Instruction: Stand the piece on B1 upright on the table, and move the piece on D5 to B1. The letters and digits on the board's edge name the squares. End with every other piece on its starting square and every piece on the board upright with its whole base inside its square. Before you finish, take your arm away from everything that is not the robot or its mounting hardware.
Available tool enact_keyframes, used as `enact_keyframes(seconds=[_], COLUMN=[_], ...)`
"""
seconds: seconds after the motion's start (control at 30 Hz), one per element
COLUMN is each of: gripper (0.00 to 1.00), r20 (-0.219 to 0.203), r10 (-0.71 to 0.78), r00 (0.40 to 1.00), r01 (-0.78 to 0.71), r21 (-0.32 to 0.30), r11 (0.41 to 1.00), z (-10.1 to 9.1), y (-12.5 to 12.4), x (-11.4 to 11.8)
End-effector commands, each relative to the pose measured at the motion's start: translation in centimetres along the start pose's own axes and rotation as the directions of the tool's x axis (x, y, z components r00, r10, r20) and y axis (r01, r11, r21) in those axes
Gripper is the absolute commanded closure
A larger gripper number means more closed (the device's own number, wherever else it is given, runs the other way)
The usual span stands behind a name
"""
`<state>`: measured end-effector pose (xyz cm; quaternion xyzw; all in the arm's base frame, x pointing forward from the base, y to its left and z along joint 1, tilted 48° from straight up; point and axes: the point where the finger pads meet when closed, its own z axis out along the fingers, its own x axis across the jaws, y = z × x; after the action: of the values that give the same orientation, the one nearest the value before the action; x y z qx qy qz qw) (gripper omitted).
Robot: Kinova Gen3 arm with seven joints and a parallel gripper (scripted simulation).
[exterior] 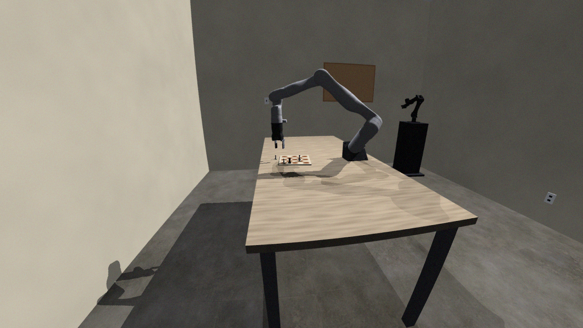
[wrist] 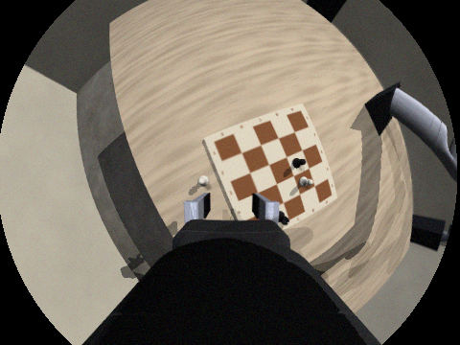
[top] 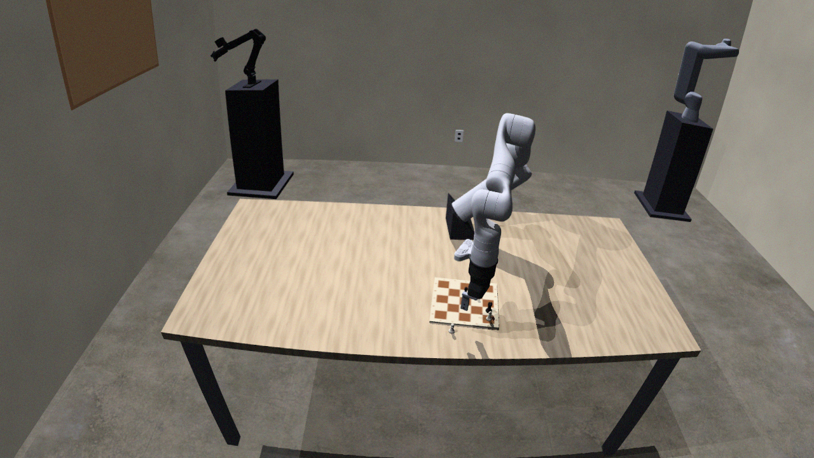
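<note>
A small chessboard [top: 444, 284] [exterior: 305, 162] [wrist: 264, 132] with brown and cream squares lies on the table near its edge. A small white piece [top: 451, 327] [exterior: 275, 156] [wrist: 202, 180] stands upright on the table just off the board. On the board the wrist view shows a black piece [wrist: 297, 164], a white piece [wrist: 306, 183] beside it, and another black piece [wrist: 282, 218] at the board's edge, partly hidden by a finger. In the top view a black piece [top: 488, 308] shows near the board's right corner. My gripper [top: 465, 300] [exterior: 279, 143] [wrist: 231, 201] hangs well above the board's edge, open and empty.
The arm's base [top: 458, 222] [exterior: 353, 154] stands on the wooden table [top: 318, 267] behind the board. The table's long edge runs close to the board. Two pedestals with other arms [top: 254, 133] [top: 677, 165] stand on the floor beyond the table.
</note>
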<state>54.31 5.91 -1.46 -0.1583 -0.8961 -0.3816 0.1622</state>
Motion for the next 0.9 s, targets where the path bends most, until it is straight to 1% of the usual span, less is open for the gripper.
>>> enact_keyframes(seconds=[0.0,0.13,0.2,0.3,0.43,0.63,0.7,0.77,0.87], gripper=[0.0,0.0,0.0,0.0,0.0,0.0,0.0,0.0,0.0], r20=[0.006,0.006,0.006,0.006,0.009,0.013,0.015,0.015,0.016], r10=[0.064,0.221,0.221,0.339,0.487,0.67,0.718,0.718,0.776], r00=[0.998,0.975,0.975,0.941,0.873,0.742,0.696,0.696,0.63], r01=[-0.064,-0.221,-0.221,-0.34,-0.488,-0.67,-0.718,-0.718,-0.776], r21=[0.01,0.01,0.01,0.009,0.007,0.001,-0.002,-0.002,-0.007], r11=[0.998,0.975,0.975,0.941,0.873,0.742,0.696,0.696,0.63], z=[-0.5,-0.4,-0.4,-0.4,-0.4,-0.4,-0.4,-0.4,-0.5], y=[0.7,1.3,1.3,1.8,2.4,3.2,3.4,3.4,3.7], x=[1.0,2.5,2.5,3.6,5.0,6.8,7.3,7.3,8.0])
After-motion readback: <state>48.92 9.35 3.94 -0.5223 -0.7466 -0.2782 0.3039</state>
